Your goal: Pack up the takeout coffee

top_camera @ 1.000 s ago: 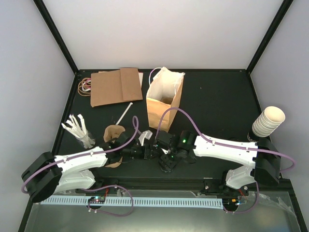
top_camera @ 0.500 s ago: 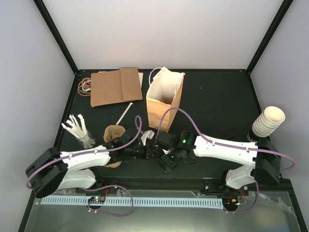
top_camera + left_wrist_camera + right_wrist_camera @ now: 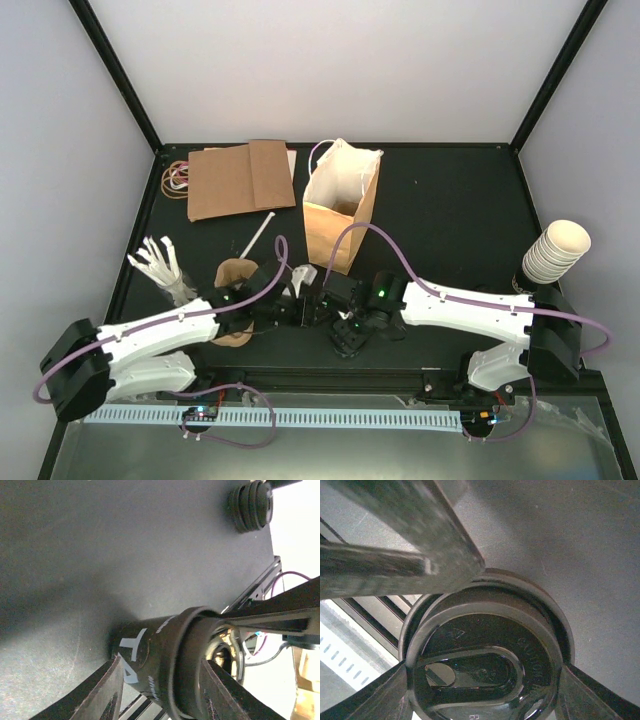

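The left gripper [image 3: 162,664] is straddling the takeout coffee cup [image 3: 142,647] in the lower centre of the left wrist view. One finger is lying beside the dark printed wall and the other beside the rim of the lid. Whether they are pressing on the cup or standing just clear of it cannot be told.

The right gripper [image 3: 485,672] is clamping the same cup from above. Its fingers are bearing on opposite edges of the black lid [image 3: 520,630], which is filling the lower half of the right wrist view. A left finger is crossing the upper left of that view, against the rim.

Overhead, both grippers are meeting at lower centre on the black table [image 3: 450,220], with the cup largely hidden between them. The open paper bag [image 3: 338,215] is standing just above them. The cream cups [image 3: 557,250] are sitting at the right edge, and the spare lids [image 3: 251,506] are lying well apart from the cup.
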Tool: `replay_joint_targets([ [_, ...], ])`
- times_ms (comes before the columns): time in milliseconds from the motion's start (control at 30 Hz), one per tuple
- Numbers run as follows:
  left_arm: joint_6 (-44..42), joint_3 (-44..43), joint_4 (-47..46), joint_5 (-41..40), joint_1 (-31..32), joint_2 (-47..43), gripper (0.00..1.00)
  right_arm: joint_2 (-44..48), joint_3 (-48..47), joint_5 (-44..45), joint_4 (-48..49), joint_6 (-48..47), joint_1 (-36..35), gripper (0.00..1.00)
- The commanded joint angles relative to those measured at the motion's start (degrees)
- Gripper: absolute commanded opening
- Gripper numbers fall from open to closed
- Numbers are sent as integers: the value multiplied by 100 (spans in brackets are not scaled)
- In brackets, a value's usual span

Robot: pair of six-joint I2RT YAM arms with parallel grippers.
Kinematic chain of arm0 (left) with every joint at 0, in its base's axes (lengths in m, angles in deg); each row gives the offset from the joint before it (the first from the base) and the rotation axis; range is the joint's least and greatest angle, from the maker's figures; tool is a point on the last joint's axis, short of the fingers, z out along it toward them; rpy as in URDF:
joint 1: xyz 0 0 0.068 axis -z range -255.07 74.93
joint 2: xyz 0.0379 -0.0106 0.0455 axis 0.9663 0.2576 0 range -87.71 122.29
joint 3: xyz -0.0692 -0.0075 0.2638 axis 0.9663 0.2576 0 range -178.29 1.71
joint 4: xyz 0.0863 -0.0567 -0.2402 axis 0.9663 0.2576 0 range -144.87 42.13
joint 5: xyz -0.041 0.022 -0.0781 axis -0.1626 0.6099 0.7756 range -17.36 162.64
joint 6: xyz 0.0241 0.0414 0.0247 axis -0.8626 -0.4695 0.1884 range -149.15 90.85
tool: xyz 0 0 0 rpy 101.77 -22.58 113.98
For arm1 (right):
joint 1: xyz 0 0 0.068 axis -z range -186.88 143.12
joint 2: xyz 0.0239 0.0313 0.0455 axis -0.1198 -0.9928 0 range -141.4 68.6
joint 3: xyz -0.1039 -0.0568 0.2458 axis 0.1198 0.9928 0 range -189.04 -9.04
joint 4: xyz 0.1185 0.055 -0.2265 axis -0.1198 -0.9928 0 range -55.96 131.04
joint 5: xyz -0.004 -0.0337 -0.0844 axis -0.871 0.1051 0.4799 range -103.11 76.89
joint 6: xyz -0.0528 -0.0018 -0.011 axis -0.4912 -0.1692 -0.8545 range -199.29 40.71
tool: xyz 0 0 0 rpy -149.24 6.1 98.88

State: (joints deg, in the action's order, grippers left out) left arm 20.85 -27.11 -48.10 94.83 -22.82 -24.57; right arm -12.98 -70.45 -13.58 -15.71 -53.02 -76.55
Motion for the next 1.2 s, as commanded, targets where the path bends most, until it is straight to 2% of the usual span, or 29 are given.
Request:
replay_joint_targets([
  [0,-403,-712,1362,-705,10,-490,45,-297,305,213,-328,303,24,67],
  [267,-613,-1226,2361,-1676,-63,-1440,49,92,364,436,-365,363,454,68],
  [433,-769,-1391,2617,-2239,-111,-2002,53,260,362,564,-352,355,803,69],
  [633,-986,-1703,2949,-2501,-241,-2126,58,316,364,522,-294,284,988,69],
  [1033,-1370,-1816,2976,-2853,-294,-2290,98,164,346,545,-298,209,992,70],
  [1167,-1563,-1888,2999,-2892,-311,-2214,99,110,296,535,-293,172,990,69],
])
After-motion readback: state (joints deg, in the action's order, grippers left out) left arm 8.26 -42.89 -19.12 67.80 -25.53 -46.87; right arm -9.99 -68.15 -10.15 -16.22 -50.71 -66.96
